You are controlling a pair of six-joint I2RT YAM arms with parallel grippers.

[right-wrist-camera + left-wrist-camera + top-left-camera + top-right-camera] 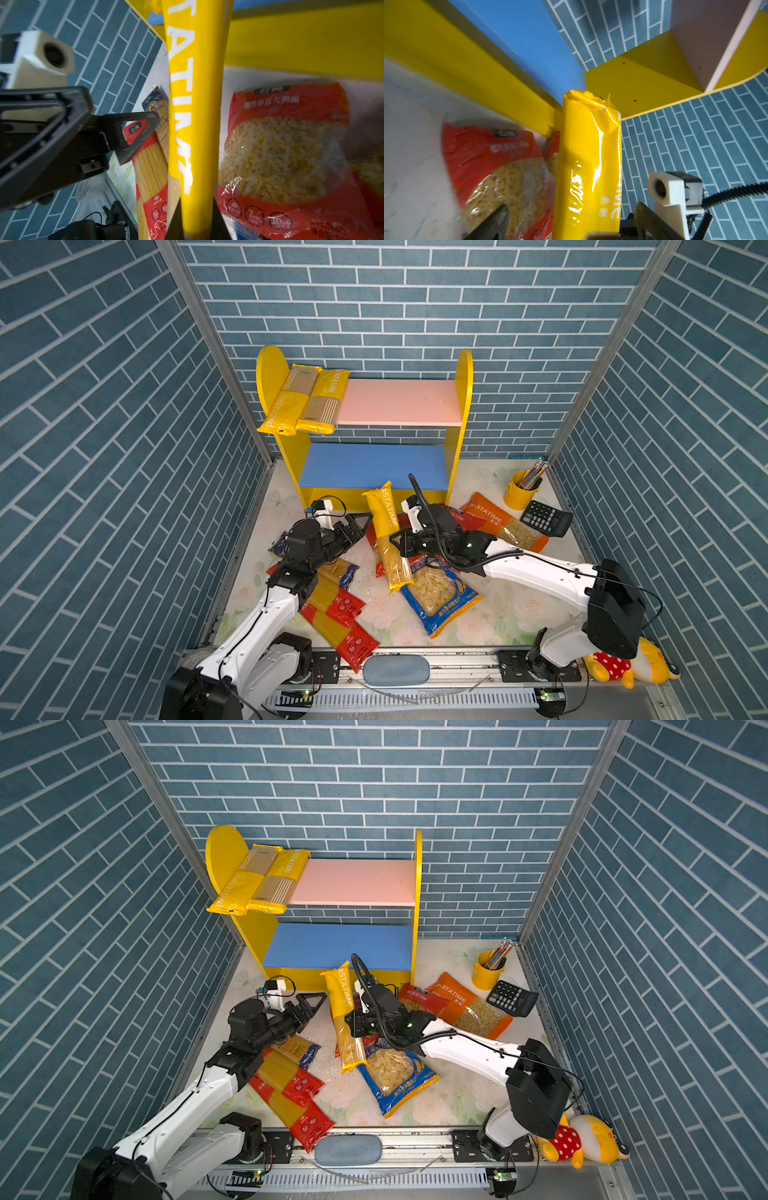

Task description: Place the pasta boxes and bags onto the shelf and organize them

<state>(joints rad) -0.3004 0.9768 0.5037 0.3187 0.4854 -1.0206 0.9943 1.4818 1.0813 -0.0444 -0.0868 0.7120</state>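
Observation:
My right gripper (395, 543) (197, 218) is shut on a long yellow spaghetti pack (384, 531) (343, 1011) (193, 104), which stands tilted in front of the shelf (399, 402). My left gripper (361, 529) (571, 224) is wide open just left of that pack; in its wrist view the pack (587, 155) shows between the fingers, untouched. Two yellow packs (303, 400) lie on the pink upper board at the left; the blue lower board (374, 466) is bare. On the table lie red spaghetti packs (340, 614), a dark-blue pack (347, 572), a blue bag (440, 597), a red bag (286, 145) and an orange bag (507, 526).
A yellow pencil cup (521, 489) and a black calculator (546, 518) stand at the back right. A red-dotted plush toy (623, 668) lies off the table's front right corner. A grey pad (395, 670) sits on the front rail.

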